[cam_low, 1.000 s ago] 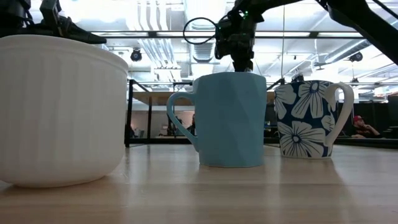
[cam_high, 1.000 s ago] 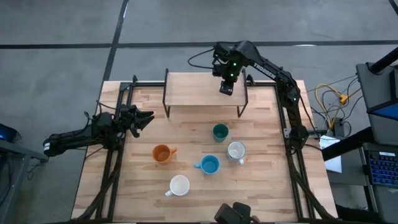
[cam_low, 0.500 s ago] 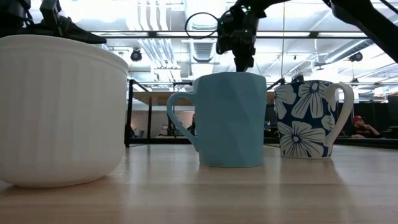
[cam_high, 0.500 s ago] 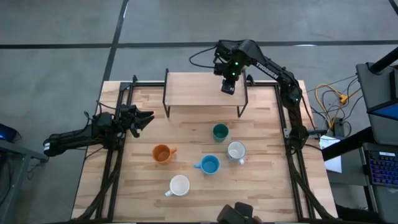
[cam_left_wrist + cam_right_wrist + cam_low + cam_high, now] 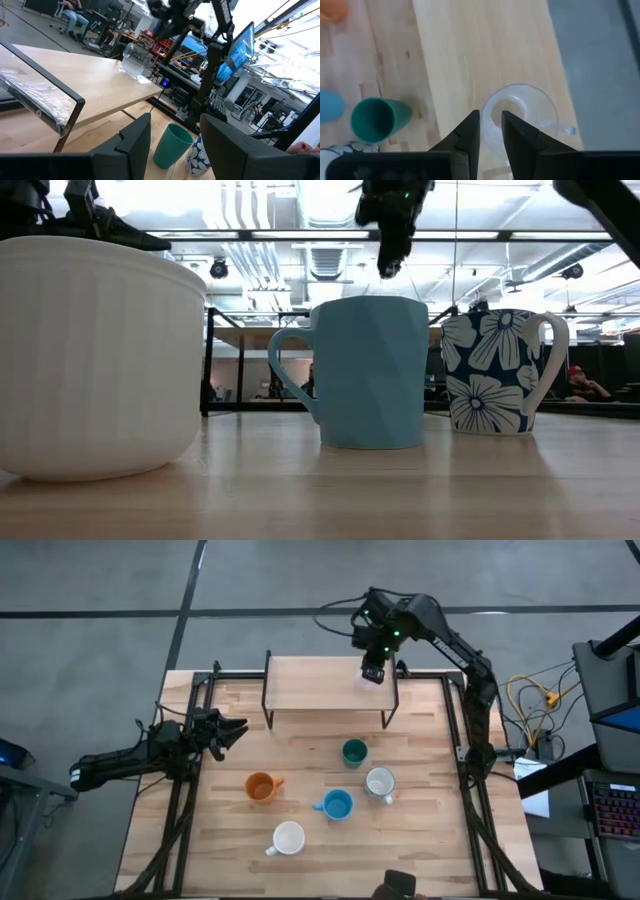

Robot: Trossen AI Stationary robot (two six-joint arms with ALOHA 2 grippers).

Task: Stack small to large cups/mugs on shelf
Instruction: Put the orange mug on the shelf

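One clear glass (image 5: 134,59) apparently on shelf (image 5: 310,685)

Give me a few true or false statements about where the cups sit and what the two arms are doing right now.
1. The clear glass cup stands on the small wooden shelf with black metal legs. True.
2. The right gripper is above that glass cup at the shelf's right end. True.
3. The orange mug is on the shelf. False: it stands on the table, left of the light blue mug.
4. The left gripper holds the dark green cup. False: it is open and empty at the table's left edge, and the green cup stands alone in front of the shelf.
5. The white ribbed mug is the one nearest the table's front edge. True.
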